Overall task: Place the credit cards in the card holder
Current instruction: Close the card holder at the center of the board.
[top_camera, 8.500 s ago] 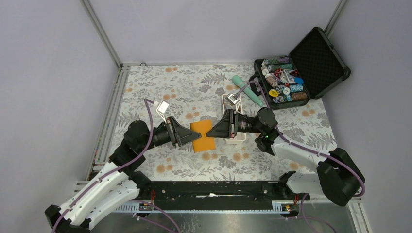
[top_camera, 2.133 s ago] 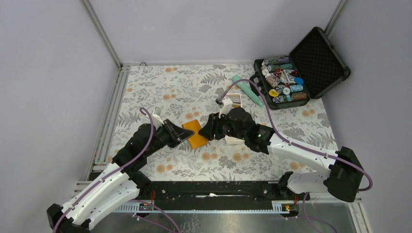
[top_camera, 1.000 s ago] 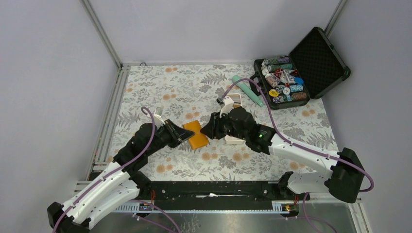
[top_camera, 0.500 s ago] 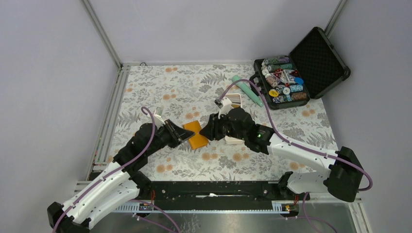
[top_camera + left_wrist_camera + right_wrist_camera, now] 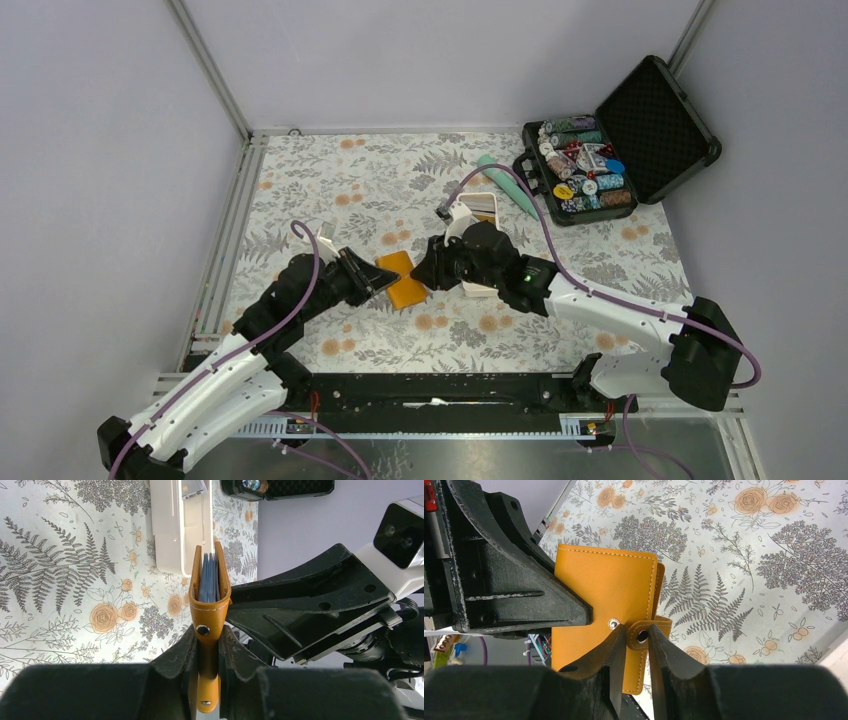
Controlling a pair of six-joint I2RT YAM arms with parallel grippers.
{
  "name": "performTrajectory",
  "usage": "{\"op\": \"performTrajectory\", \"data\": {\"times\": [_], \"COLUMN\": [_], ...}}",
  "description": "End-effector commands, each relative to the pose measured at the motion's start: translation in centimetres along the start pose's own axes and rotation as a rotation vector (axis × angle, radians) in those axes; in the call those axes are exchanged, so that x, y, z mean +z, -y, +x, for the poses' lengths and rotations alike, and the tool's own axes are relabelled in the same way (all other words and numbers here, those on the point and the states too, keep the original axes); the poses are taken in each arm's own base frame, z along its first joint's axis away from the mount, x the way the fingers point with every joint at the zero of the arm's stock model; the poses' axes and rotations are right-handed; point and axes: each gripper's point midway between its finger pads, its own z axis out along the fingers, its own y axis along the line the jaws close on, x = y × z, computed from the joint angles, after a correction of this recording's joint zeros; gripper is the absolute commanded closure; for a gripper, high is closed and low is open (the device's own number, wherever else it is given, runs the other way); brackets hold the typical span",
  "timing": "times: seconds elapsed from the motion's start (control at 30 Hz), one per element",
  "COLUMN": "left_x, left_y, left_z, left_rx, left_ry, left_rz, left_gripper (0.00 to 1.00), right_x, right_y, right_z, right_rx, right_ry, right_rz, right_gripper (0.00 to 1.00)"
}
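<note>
The orange card holder (image 5: pixel 405 281) is closed and held up off the table between both arms. In the left wrist view it (image 5: pixel 210 597) stands edge-on, with blue pockets showing between its covers. My left gripper (image 5: pixel 209 631) is shut on its lower edge, also seen from above (image 5: pixel 378 277). My right gripper (image 5: pixel 637 631) pinches the holder's snap tab (image 5: pixel 642 635) beside the cover (image 5: pixel 599 590), and shows from above (image 5: pixel 424 273). Credit cards (image 5: pixel 483 206) lie in the far end of the white tray (image 5: pixel 478 291), mostly hidden by my right arm.
An open black case (image 5: pixel 600 160) of poker chips stands at the back right. A teal tube (image 5: pixel 508 183) lies next to it. The white tray (image 5: pixel 179 527) lies just beyond the holder. A metal frame rail (image 5: pixel 225 250) runs along the table's left edge.
The holder was already held up between both grippers 8.5 s ago; now it is held lower. In the last second my right wrist shifted slightly left at the tab.
</note>
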Motion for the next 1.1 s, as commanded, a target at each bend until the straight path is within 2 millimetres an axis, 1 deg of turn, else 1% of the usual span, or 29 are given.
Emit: {"op": "performTrajectory", "data": {"times": [0.0, 0.2, 0.27, 0.4, 0.6, 0.7, 0.77, 0.87, 0.93, 1.0, 1.07], "left_x": [-0.2, -0.2, -0.2, -0.1, 0.3, 0.5, 0.6, 0.7, 0.7, 0.6, 0.7], "left_y": [2.2, 2.2, 2.1, 1.9, 1.0, 0.5, 0.4, 0.2, -0.2, -0.2, 0.2], "left_z": [-0.6, -0.6, -0.5, -0.5, -0.3, -0.5, -0.5, -0.5, -0.6, -0.6, -0.6], "left_rx": [0.009, 0.009, 0.011, 0.013, 0.019, 0.04, 0.051, 0.063, 0.068, 0.063, 0.056], "left_ry": [0.024, 0.022, 0.02, 0.019, 0.013, 0.016, 0.015, 0.019, 0.026, 0.032, 0.031], "left_rz": [0.088, 0.088, 0.087, 0.08, 0.04, 0.002, -0.012, -0.028, -0.048, -0.045, -0.022], "left_gripper": [1.0, 1.0, 1.0, 1.0, 1.0, 1.0, 1.0, 1.0, 1.0, 1.0, 1.0], "right_x": [-0.4, -0.9, -1.1, -1.3, -1.6, -1.6, -1.4, -1.2, -1.2, -1.3, -1.0], "right_y": [-2.0, -2.2, -2.2, -2.4, -2.6, -2.5, -2.2, -1.2, -1.0, -1.3, -1.6], "right_z": [-1.8, -2.1, -2.2, -2.4, -3.0, -3.2, -3.1, -2.9, -2.9, -2.9, -2.6], "right_rx": [-0.023, -0.014, -0.011, -0.004, 0.002, -0.006, -0.013, -0.022, -0.028, -0.03, -0.033], "right_ry": [0.045, 0.067, 0.075, 0.088, 0.119, 0.121, 0.115, 0.107, 0.109, 0.108, 0.091], "right_rz": [-0.046, -0.054, -0.059, -0.067, -0.07, -0.065, -0.048, 0.003, 0.012, -0.002, -0.02], "right_gripper": [0.73, 0.79, 0.85, 0.93, 0.93, 0.97, 1.0, 1.0, 1.0, 1.0, 1.0]}}
